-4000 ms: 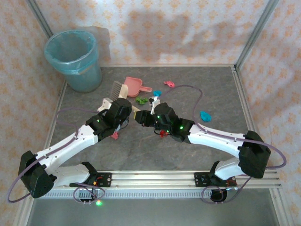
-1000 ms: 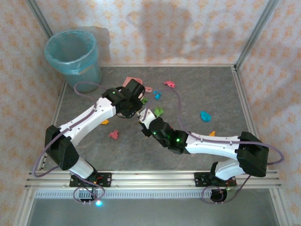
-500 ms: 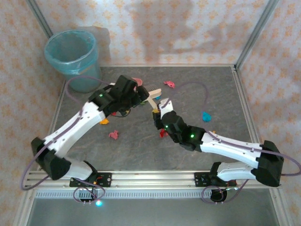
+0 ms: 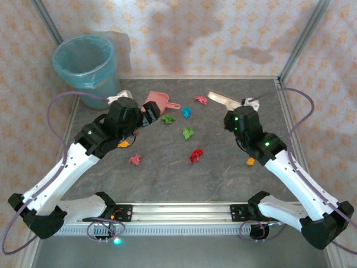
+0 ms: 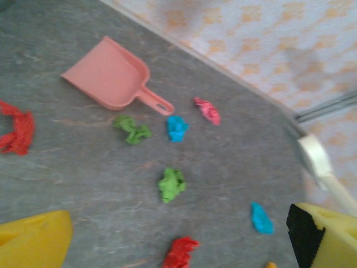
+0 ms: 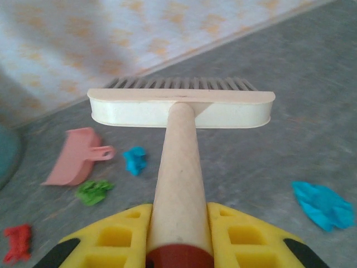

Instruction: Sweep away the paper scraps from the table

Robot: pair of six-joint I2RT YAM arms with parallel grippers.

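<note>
Small crumpled paper scraps [image 4: 188,133] strewn loose over the dark grey marbled table [image 4: 167,184], each a tight wrinkled wad far smaller than the pink dustpan [image 4: 158,100]. Just in front of the dustpan's handle, a dark green wad [image 4: 167,118], and close to it, just right of the handle, a blue wad [image 4: 186,112]; farther right, a pink wad [image 4: 200,100]. Nearer the arms than the dustpan, a lighter green wad [image 5: 172,184], then a red wad [image 4: 196,154]; left of those, a pinkish-red wad [image 4: 135,160] and an orange wad [image 4: 123,144]. Well right of the dustpan, another orange wad [image 4: 250,162] beside the right arm, and a second blue wad [image 6: 323,204] seen from the right wrist.

Left gripper [image 4: 144,120] near the dustpan, yellow fingers [image 5: 33,243] spread wide and empty. Right gripper [image 6: 178,223] far right of the dustpan, clamped on the handle of a cream brush [image 6: 181,109].
</note>
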